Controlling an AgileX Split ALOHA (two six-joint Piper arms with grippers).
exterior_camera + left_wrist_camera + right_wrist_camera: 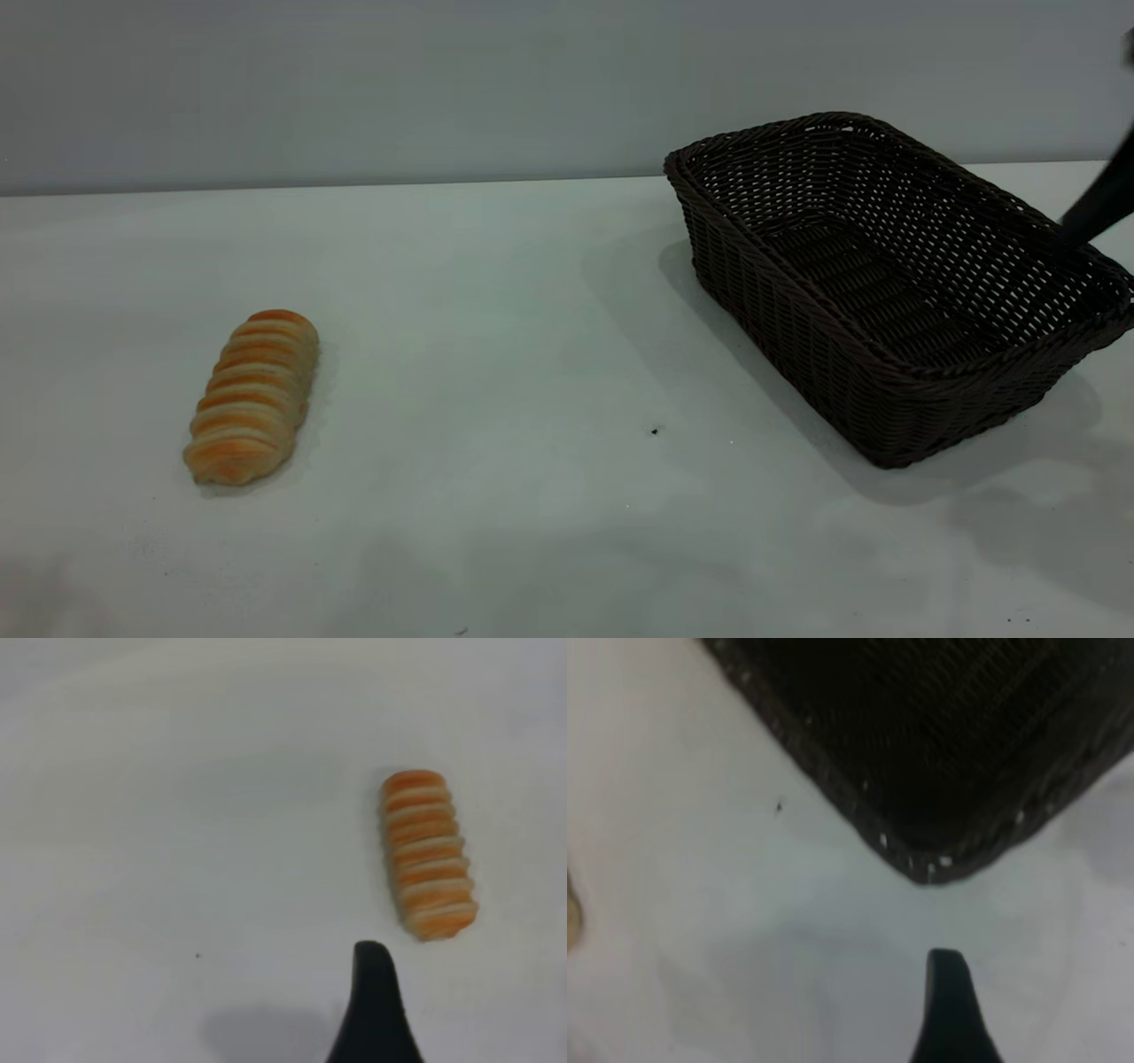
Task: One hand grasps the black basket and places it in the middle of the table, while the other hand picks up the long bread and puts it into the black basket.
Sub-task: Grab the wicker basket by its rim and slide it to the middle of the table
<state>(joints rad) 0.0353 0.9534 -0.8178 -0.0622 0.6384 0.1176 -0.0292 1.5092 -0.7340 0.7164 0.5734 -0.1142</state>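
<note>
The long bread [252, 397], golden-orange with pale ridges, lies on the white table [496, 354] at the left. The black basket [895, 283], dark woven wicker, stands empty on the table at the right. My left gripper [373, 958] hovers above the table a short way from the bread [429, 854] and holds nothing; it is out of the exterior view. My right gripper [946, 964] hovers over bare table just off a corner of the basket [939, 744]. Part of the right arm [1103, 202] shows behind the basket's far right rim.
A small dark speck [655, 431] lies on the table between bread and basket. A grey wall [443, 89] runs behind the table's back edge. Bare tabletop lies between the bread and the basket.
</note>
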